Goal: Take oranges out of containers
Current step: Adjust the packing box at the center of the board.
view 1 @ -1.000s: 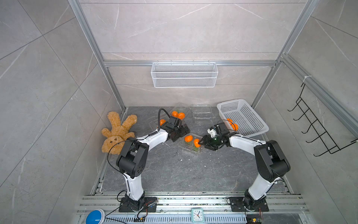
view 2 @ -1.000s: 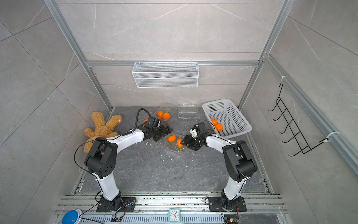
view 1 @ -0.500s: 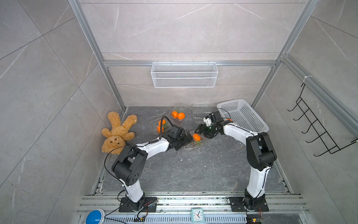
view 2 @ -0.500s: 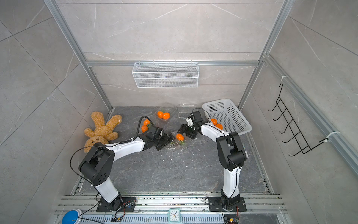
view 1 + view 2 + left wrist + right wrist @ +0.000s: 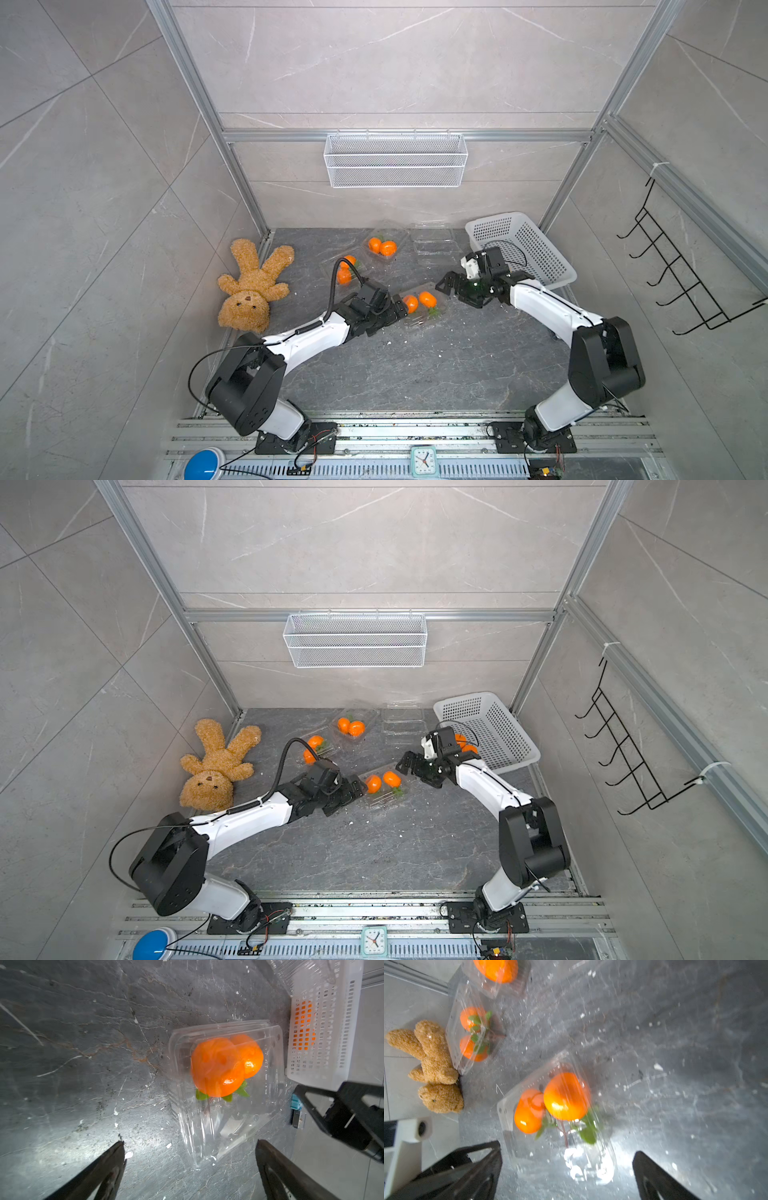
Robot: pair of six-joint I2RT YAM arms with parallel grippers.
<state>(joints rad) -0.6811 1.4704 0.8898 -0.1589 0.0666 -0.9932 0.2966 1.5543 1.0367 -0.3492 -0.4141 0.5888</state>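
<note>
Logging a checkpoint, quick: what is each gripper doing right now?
Left gripper: open, holding nothing.
Right gripper: open, holding nothing.

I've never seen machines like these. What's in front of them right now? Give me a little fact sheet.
Left gripper: open, empty, beside the middle container
Right gripper: open, empty, on its other side
Middle container: clear plastic, two oranges inside
Container near teddy: two oranges
Back container: two oranges
Fourth container: looks empty
White basket: two oranges visible inside
Teddy bear: lying by the left wall
</note>
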